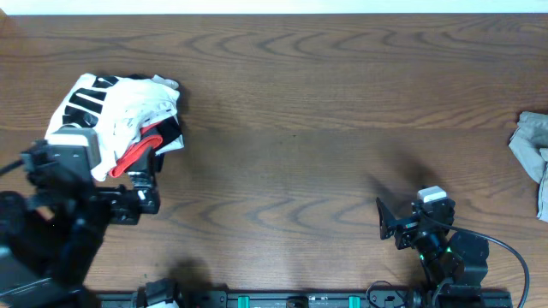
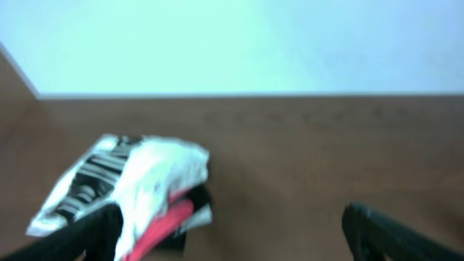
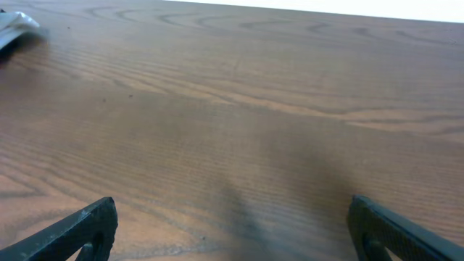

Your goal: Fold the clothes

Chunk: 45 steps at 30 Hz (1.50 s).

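**Shirt in a heap, folding not begun**

The big white cotton T-shirt with black letters (image 1: 116,107) lies bunched at the left, on a black and red garment (image 1: 145,154). The left gripper (image 2: 225,225) hangs near it, jaws wide, holding nothing. The right gripper (image 3: 232,217) is wide and empty too. Next, I think, the shirt needs spreading flat. The brown wooden table (image 1: 291,77) meets a pale wall (image 2: 254,43).
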Each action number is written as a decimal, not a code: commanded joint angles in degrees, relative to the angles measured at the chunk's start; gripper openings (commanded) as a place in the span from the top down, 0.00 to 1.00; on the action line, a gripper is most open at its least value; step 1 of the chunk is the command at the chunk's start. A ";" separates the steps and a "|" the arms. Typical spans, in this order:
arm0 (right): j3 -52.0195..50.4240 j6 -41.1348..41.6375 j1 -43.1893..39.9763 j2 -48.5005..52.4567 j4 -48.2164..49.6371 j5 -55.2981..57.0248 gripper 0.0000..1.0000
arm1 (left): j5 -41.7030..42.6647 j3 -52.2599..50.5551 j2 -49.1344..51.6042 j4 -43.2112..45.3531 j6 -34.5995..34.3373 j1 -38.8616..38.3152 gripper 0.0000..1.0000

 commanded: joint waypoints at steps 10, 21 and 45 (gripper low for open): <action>-0.17 -0.74 -0.44 -0.28 -0.04 -0.42 0.01 | 1.29 -43.78 -24.96 22.51 0.70 -9.31 0.02; -0.17 -0.74 -0.44 -0.28 -0.04 -0.42 0.01 | 1.29 -63.19 -39.50 30.67 0.22 -9.94 0.02; -0.17 -0.74 -0.44 -0.28 -0.04 -0.42 0.01 | 1.27 -69.29 -40.89 34.56 -1.01 -10.32 0.02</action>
